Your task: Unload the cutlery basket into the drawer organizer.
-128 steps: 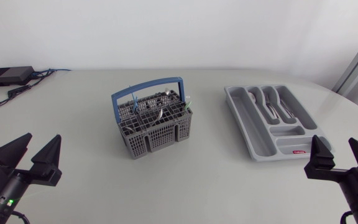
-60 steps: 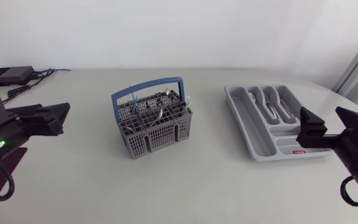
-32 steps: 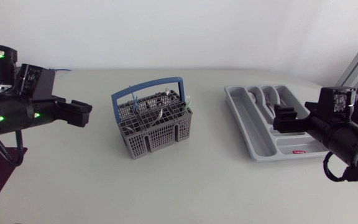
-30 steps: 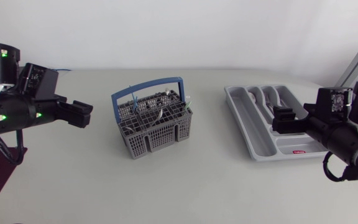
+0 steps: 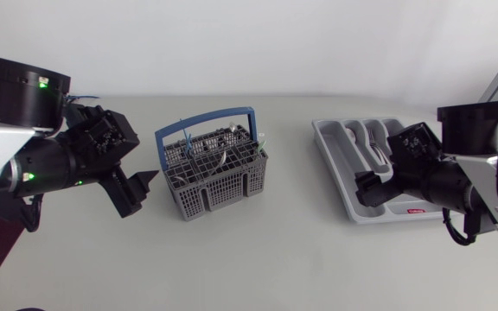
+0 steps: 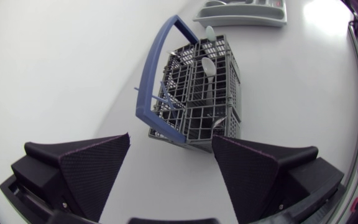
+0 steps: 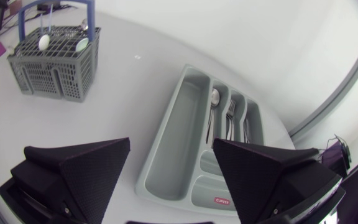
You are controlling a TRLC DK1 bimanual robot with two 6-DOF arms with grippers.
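The cutlery basket (image 5: 213, 166) is seen upright on the tabletop (image 5: 266, 250), a little left of the middle, with its blue handle (image 5: 206, 120) raised over it. Cutlery is stood in its compartments, and a pale spoon (image 6: 208, 65) is shown poking up, bowl uppermost. The drawer organizer (image 5: 341, 164) is laid well apart from it, off to the right, set at a slant.

On the left, the left gripper (image 6: 170, 163) is held just beside the basket and aimed at it. Its fingers (image 6: 95, 165) are spread wide apart with nothing between them, and the basket is framed ahead of the gap, untouched.

On the right, the right gripper (image 7: 169, 171) is poised over the near end of the organizer. Its fingers are likewise parted and nothing is gripped. The organizer's long compartment is seen bare beneath and ahead of the gap. In the narrower compartments beyond, a second spoon (image 7: 214, 98) and a fork (image 7: 231, 114) are already laid lengthwise, side by side; more cutlery is lying next to them, but its kind cannot be told.
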